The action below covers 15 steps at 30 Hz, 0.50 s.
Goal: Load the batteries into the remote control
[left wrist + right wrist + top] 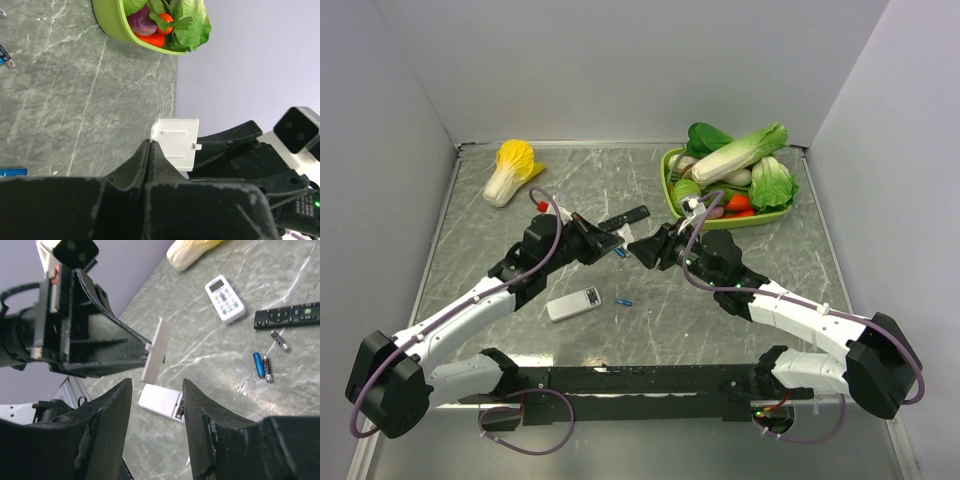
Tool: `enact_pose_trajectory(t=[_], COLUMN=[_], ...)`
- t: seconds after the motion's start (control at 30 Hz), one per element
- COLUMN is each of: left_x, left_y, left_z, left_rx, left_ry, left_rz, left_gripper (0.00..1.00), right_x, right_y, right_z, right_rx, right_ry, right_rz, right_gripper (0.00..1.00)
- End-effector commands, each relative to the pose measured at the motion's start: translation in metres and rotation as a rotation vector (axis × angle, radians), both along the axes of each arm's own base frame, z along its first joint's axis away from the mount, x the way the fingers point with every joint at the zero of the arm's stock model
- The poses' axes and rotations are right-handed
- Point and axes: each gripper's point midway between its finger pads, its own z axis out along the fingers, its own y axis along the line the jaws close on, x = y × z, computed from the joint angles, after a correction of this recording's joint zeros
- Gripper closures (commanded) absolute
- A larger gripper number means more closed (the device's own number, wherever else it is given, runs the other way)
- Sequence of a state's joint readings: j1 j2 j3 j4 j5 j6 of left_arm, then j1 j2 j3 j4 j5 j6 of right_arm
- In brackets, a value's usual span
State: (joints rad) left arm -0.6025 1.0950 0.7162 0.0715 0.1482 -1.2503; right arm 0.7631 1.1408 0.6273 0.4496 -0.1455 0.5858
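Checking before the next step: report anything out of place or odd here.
The battery cover is off the remote control, pinched in the left gripper above the table. The remote's compartment lies open, and batteries sit loose near the black remote.

Your counter (650, 180) reads grey, marbled with pale veins. Batteries (257, 364): some blue, others black and silver. Remote (160, 402): white; cover (176, 142): white. Small remote (225, 298): white, grey screen. Slim remote (287, 315): black. Bowl (112, 27): lime green; its vegetables (750, 150) green, red, purple. Cabbage (510, 172): yellow over white.
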Motion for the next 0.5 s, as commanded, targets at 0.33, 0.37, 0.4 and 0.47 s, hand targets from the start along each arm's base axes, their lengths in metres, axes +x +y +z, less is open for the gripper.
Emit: enact_pose_trajectory(t=[0.33, 0.37, 0.4, 0.47], left_x=[0.0062, 0.0059, 0.0061, 0.0049], left_y=[-0.0047, -0.0049, -0.0051, -0.0057], left_z=[0.0237, 0.022, 0.0222, 0.0221], left_rx=[-0.034, -0.029, -0.025, -0.018], left_ry=[-0.053, -0.05, -0.049, -0.051], left_rz=[0.038, 0.037, 0.038, 0.035], left_gripper=[0.99, 0.98, 0.98, 0.94], right_x=[0.0077, 0.0071, 0.0082, 0.0083], right_y=[0.0025, 0.0026, 0.0021, 0.0017], right_z=[0.0331, 0.0324, 0.0321, 0.0305], right_rx=[0.047, 0.041, 0.029, 0.005], right_ry=[-0.114, -0.114, -0.123, -0.134], right_rz=[-0.018, -0.017, -0.024, -0.032], right_gripper=[0.78, 0.81, 0.87, 0.99])
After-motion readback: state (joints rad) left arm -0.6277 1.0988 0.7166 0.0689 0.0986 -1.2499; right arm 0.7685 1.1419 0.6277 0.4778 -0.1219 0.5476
